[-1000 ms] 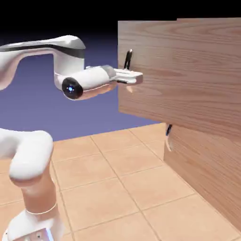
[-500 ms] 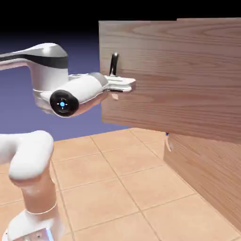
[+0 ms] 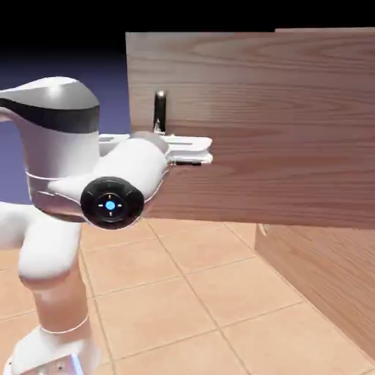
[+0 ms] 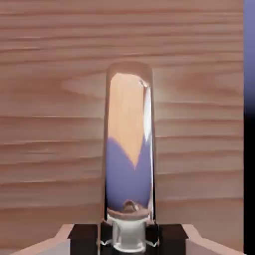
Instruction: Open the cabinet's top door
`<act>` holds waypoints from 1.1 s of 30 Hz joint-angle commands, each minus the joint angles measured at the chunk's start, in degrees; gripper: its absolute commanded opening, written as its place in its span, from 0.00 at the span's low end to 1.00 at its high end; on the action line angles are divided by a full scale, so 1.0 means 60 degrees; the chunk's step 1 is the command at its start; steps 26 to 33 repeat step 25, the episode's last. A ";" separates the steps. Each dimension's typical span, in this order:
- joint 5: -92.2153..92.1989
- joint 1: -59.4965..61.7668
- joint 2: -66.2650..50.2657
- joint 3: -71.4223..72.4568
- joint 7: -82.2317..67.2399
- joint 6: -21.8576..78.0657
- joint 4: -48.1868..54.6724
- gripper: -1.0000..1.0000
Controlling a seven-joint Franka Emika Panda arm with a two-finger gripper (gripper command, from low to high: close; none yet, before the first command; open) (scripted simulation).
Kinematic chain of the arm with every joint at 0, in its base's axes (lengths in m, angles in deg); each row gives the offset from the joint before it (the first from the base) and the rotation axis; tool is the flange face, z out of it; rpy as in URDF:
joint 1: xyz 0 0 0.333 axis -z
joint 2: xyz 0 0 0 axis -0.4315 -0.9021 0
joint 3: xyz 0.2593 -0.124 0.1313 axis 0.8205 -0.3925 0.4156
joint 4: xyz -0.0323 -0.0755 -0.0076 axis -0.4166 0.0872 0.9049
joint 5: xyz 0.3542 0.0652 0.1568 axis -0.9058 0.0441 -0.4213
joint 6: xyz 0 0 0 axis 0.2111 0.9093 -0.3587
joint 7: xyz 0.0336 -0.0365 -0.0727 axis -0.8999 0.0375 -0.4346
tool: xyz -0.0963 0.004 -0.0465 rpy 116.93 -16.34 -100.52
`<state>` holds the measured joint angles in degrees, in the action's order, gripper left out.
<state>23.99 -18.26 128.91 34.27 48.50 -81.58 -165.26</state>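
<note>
White robot arm [image 3: 62,132] bent at the elbow, wrist low and level, pincer [image 4: 128,241] clenched on the upright handle [image 4: 129,144] of the cabinet's top door [image 3: 293,124].

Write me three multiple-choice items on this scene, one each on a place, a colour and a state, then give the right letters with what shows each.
1. Where is the upright handle?
A) on the upper door
B) on the floor
C) on the robot's base

2. What colour is the arm?
A) green
B) mostly white
C) red

3. How does the end effector stand?
A) spread wide, away from the handle
B) closed on the handle
C) pointing straight up

1: A, the handle stands against the wood of the upper door.
2: B, the arm shows white casing with dark bands.
3: B, the end effector has a fingertip on either side of the handle, close against it.
</note>
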 commanded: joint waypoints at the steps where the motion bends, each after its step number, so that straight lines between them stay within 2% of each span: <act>1: 0.0201 -0.0285 -0.0147 -0.0333 -0.0019 0.0313 0.0346 0.00; 12: 0.1658 -0.3826 -0.0886 -0.3386 0.0169 0.3089 0.4153 0.00; 25: 0.2392 -0.7957 -0.0193 -0.5571 0.1324 0.5684 0.8651 0.00; 33: 0.2392 -0.7957 -0.0193 -0.5571 0.1324 0.5684 0.8651 0.00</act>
